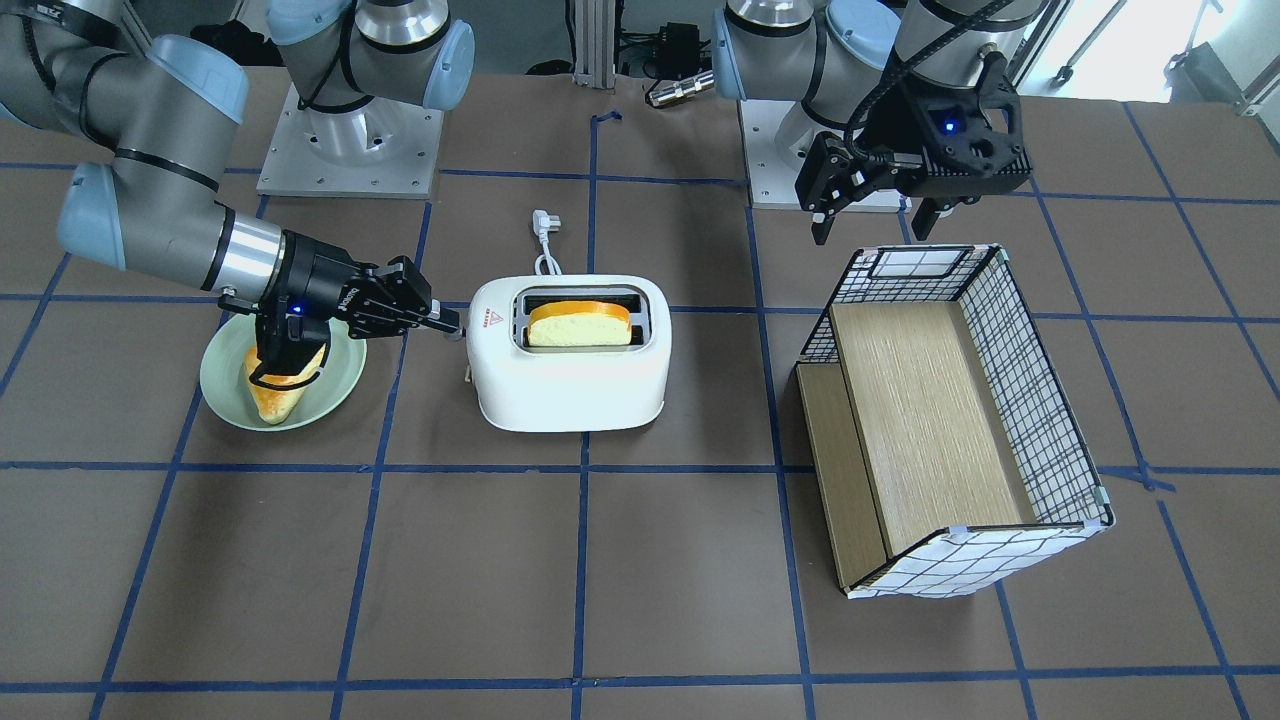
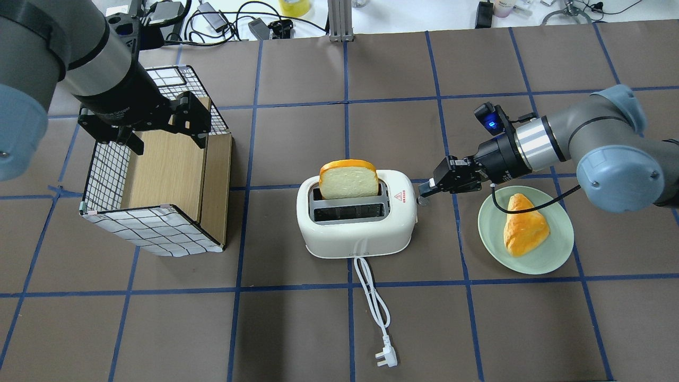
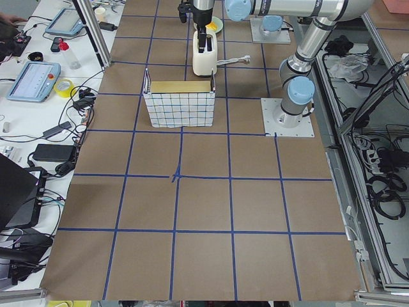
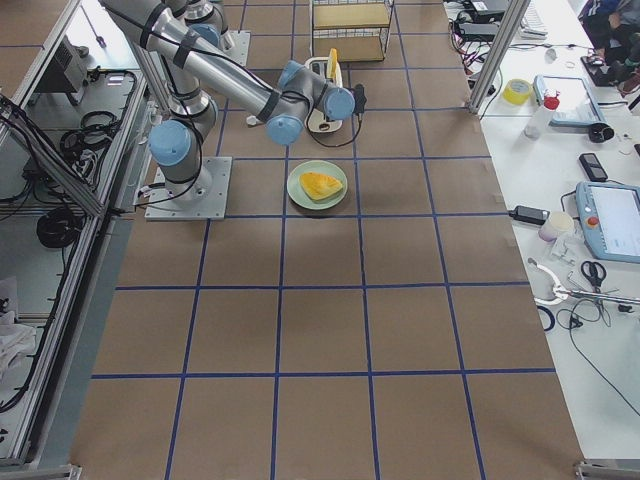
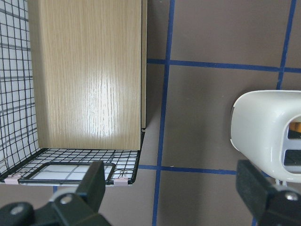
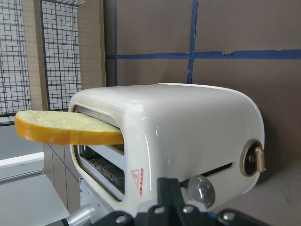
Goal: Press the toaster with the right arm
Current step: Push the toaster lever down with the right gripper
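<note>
The white toaster stands mid-table, a bread slice standing high out of one slot. It also shows in the overhead view and in the right wrist view. My right gripper is shut, and its tip is at the toaster's end by the grey lever knob. The same gripper shows in the front view. My left gripper is open and empty and hovers over the checked box. Its fingers frame the box and the toaster's edge.
A green plate with a yellow pastry lies under my right wrist, beside the toaster. The white cord and plug trail from the toaster toward the robot. The checked wooden-lined box stands on the toaster's other side.
</note>
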`<state>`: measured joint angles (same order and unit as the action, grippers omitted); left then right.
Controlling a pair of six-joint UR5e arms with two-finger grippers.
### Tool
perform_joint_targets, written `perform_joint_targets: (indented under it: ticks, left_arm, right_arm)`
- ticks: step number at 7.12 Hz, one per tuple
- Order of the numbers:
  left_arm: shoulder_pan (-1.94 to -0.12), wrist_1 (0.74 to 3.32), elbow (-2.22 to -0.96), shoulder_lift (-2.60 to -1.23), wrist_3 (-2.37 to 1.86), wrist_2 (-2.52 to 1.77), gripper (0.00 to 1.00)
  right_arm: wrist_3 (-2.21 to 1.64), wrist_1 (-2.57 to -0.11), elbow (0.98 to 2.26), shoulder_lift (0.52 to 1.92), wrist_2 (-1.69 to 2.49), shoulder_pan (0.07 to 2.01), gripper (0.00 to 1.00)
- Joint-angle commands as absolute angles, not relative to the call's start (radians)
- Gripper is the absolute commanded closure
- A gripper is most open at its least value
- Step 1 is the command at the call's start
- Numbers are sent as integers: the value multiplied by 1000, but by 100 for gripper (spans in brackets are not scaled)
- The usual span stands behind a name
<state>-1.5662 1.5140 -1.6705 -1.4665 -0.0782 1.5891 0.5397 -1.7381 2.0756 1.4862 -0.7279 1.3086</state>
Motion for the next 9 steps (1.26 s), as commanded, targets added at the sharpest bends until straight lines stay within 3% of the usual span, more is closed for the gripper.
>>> perform_joint_targets:
  ticks: [1,9]
  left_arm:
    - [-1566,1514,-1671,-1466,-78,1588,0]
    - [-1566,1514,-1671,-1466,-78,1588,0]
  right_arm:
    - [543,-1741,2082,1485,-738,1308,100]
    - [552,-1796,2097,1422,-773,1308,100]
